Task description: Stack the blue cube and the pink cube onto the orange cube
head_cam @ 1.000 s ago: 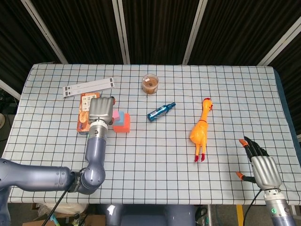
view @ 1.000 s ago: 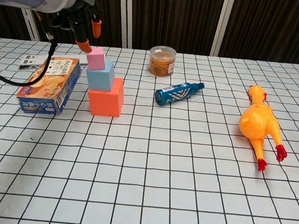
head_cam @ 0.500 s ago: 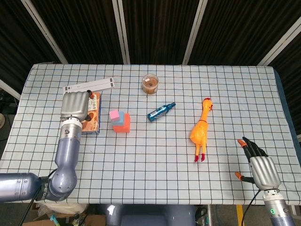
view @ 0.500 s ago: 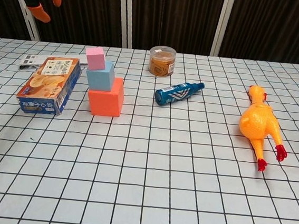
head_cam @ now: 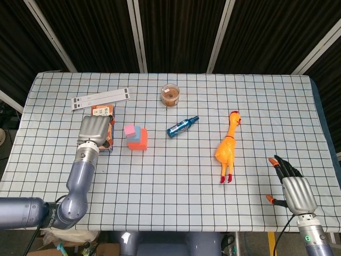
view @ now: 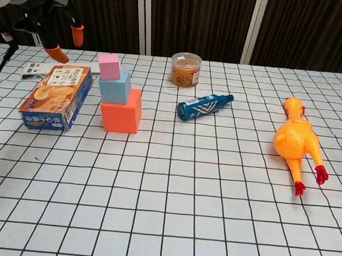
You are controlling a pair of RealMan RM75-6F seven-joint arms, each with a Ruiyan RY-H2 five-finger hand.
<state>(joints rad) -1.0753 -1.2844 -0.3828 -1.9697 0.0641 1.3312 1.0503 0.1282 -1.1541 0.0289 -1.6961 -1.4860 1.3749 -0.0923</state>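
Stack is up: orange cube [view: 120, 118] sits on the bench [view: 163, 212], blue cube [view: 115, 86] on top of it, pink cube [view: 110, 66] on top of the blue, set a bit toward the left front corner. All three touching, nothing holding them.

Left robot hand [view: 55, 26] hangs above the bench, left of the stack and over the snack box [view: 56, 96]; fingers apart, orange tips pointing down, nothing in its grasp. Clear gap betw. it and the pink cube.

Right robot hand [head_cam: 293, 186] hangs above the near right bench edge, fingers spread, holding nothing; well apart from the stack.

Other items: snack box just beside the orange cube, white strip [head_cam: 101, 98] behind it, small jar [view: 185, 69], blue bottle [view: 203, 106] lying on its side, rubber chicken [view: 298, 143] at right.
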